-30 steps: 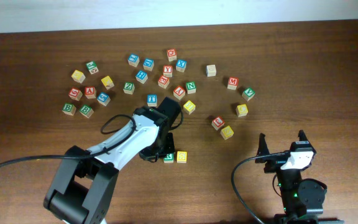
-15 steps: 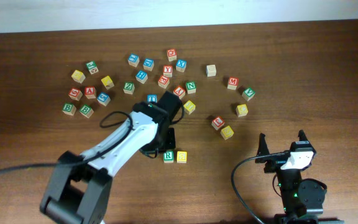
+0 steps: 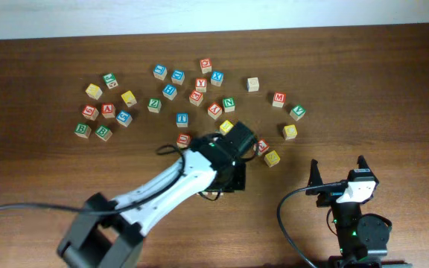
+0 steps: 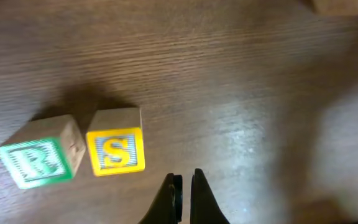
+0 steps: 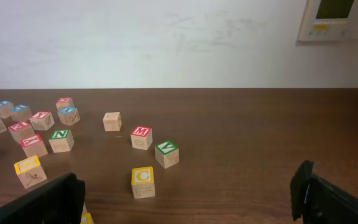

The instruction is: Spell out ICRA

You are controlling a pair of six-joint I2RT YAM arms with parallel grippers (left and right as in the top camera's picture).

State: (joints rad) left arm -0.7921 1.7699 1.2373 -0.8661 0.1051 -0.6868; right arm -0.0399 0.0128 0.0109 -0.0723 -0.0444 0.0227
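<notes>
**Overhead view, left to right.** The red A cube (image 3: 108,110) lies in the left-hand cluster on the table (image 3: 393,67). It sits between another red cube (image 3: 89,112) and a blue cube (image 3: 124,117). The left arm (image 3: 170,186) extends diagonally from the near edge to mid-table, and its wrist hides the blocks beneath it.

**Left wrist view.** The green R cube (image 4: 36,158) and a yellow S cube (image 4: 115,148) stand side by side, touching or nearly so, letters toward the camera. The left gripper (image 4: 185,177) hangs just right of the S cube over bare wood, its jaws pressed together with nothing between them.

**Overhead view, right of centre.** The yellow C cube (image 3: 290,132) sits apart from the R cube. It is nearer the front than the green V cube (image 3: 297,112) and the red M cube (image 3: 278,98). At far right the right gripper (image 3: 338,170) rests near the front edge, jaws spread wide and empty.
</notes>
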